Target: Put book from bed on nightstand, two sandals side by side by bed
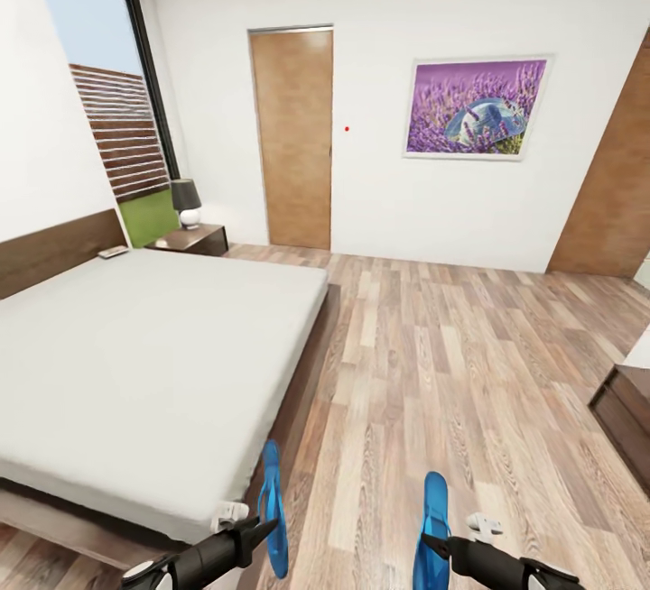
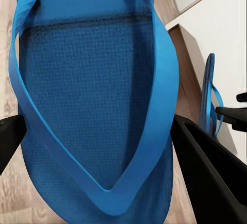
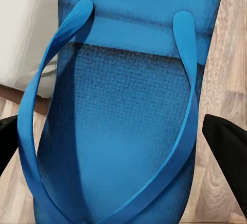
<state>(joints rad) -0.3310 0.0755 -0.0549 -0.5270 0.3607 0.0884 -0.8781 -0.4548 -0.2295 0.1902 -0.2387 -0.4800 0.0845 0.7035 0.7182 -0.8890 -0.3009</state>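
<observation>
— Blue sandals: left gripper (image 1: 264, 529) holds one sandal (image 1: 272, 511), right gripper (image 1: 435, 543) the other (image 1: 433, 531), near the bed (image 1: 153, 364).
— Left to do?
— Set both down; the book seems untouched.

The room was bright and evenly lit, daylight came from the window (image 1: 108, 112) at upper left, and edges looked slightly soft.

A home bedroom: bed (image 1: 135, 364), nightstand (image 1: 191, 239), lamp (image 1: 187, 202).
</observation>
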